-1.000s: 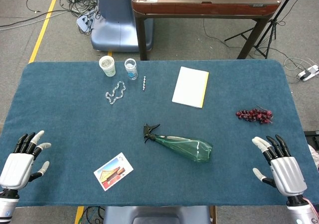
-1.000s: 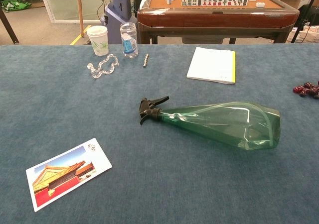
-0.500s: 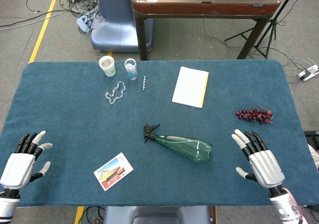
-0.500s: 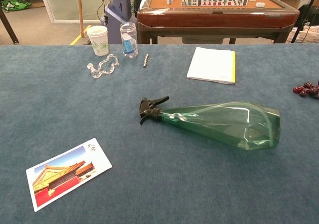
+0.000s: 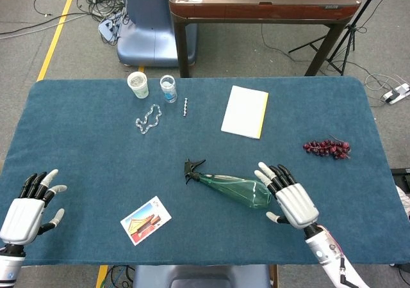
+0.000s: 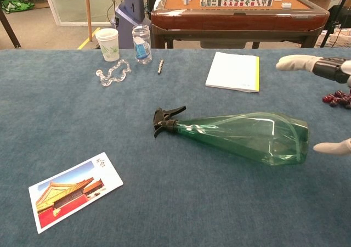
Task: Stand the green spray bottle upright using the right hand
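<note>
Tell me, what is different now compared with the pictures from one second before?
The right hand moved leftward across the table, from its right edge to just beside the base of the green spray bottle, fingers spread, holding nothing. The bottle lies on its side exactly as before, and the left hand has not moved.

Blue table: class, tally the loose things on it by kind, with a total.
Drinking containers: 2, white paper cup, clear plastic bottle
Paper items: 2, white notepad, picture postcard
Green spray bottle: 1
Clear bead chain: 1
Metal screw: 1
Red grape bunch: 1
Total: 8
</note>
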You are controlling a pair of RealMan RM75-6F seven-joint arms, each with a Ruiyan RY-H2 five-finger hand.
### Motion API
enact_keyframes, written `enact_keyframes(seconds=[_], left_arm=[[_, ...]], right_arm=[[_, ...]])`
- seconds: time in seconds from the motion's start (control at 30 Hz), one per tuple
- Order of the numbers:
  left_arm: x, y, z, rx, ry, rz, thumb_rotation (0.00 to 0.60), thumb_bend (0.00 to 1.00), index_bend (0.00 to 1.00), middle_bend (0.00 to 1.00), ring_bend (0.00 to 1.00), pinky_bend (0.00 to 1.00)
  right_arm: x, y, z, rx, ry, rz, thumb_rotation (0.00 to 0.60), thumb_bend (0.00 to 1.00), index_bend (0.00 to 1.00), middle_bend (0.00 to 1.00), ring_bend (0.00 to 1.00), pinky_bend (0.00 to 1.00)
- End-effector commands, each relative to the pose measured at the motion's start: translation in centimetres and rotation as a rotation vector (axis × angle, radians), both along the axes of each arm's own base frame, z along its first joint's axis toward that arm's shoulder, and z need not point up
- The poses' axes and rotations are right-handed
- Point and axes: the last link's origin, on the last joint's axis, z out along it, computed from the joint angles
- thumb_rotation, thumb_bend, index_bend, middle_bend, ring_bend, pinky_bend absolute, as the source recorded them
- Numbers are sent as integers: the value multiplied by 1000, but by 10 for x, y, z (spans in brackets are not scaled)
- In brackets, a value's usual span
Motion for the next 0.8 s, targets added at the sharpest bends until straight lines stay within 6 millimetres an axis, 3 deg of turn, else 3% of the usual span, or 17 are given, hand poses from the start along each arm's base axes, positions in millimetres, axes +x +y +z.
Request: enact_keyframes(seconds=[0.03, 0.4, 0.8], left_arm=[[0, 0, -1, -3, -1, 2, 600, 350, 302, 71, 45, 3], [-2, -2, 0, -3, 8, 7, 600, 350, 302, 71, 45, 3], [-1, -2, 0, -1, 15, 12, 600, 350, 303, 70, 45, 3]], right_arm=[[8, -5, -12, 25, 0, 10, 600, 0, 0, 0, 0, 36], [21, -32, -46, 85, 59, 30, 600, 0, 0, 0, 0, 36], [4, -82, -43, 21, 145, -62, 600, 0, 0, 0, 0, 36]])
